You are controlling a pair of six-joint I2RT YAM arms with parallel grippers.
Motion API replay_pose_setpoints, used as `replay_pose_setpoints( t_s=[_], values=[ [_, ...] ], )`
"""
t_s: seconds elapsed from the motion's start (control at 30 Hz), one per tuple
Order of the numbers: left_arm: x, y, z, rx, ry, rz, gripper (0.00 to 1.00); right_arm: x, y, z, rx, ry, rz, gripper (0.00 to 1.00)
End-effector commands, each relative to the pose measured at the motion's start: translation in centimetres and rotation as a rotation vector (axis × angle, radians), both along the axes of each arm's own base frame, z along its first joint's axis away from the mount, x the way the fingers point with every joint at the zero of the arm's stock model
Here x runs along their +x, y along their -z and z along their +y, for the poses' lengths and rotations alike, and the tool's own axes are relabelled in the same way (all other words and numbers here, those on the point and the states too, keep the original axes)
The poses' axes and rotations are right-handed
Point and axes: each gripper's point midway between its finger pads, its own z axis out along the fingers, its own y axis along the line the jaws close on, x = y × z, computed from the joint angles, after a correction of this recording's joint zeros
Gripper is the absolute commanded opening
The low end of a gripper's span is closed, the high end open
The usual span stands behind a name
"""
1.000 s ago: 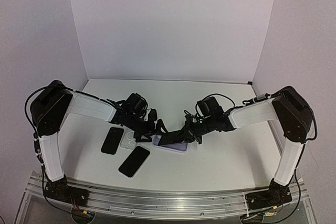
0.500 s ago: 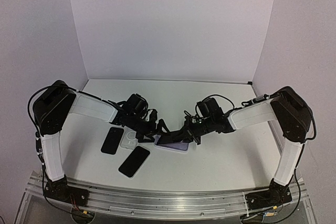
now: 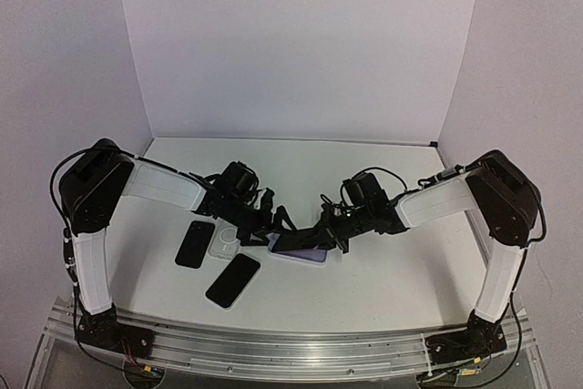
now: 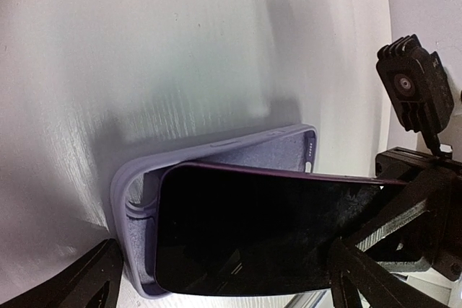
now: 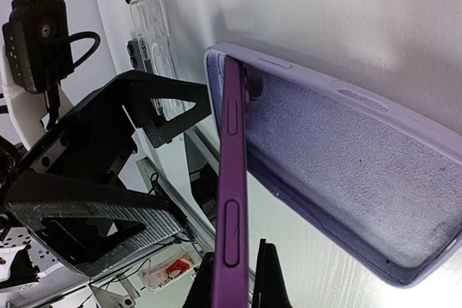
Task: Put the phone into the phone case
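A lavender phone case (image 3: 311, 260) lies open side up at the middle of the table. The purple phone (image 3: 299, 242) with a black screen stands tilted over it. Its left end sits in the case's left end and its right end is raised. My right gripper (image 3: 331, 230) is shut on that raised end. In the right wrist view the phone's edge (image 5: 231, 178) runs from my right gripper (image 5: 238, 290) into the case (image 5: 346, 156). My left gripper (image 3: 273, 224) is open just left of the case. In its own view its fingers (image 4: 86, 283) flank the phone (image 4: 253, 229) and case (image 4: 133, 200).
Two black phones (image 3: 195, 243) (image 3: 232, 280) and a clear case (image 3: 221, 241) lie on the table left of the lavender case, under and beside the left arm. The table's near edge with the metal rail runs close below them.
My left gripper has edged slightly right, toward the case's left end. The right gripper and the phone have hardly moved.
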Motion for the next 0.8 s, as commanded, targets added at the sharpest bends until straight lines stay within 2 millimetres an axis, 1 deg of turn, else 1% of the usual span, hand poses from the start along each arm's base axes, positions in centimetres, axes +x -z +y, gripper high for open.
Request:
replay_pose_setpoints(
  t_s=[0.0,0.27,0.6,0.77],
  values=[
    [0.5,1.7,0.0,0.057,0.017,0.006,1.0,-0.1,2.6,-1.1,-0.067,0.009,0.06,0.0],
    [0.9,2.5,-0.7,0.059,0.04,0.017,1.0,-0.2,4.4,-1.9,-0.135,-0.006,0.112,0.0],
    [1.0,3.0,-1.4,0.05,0.059,0.039,1.0,0.6,5.7,-1.1,-0.15,-0.028,0.142,0.0],
    [0.7,3.0,-1.0,0.067,0.018,0.063,1.0,0.7,6.5,-2.0,-0.204,0.007,0.12,0.0]
  ],
)
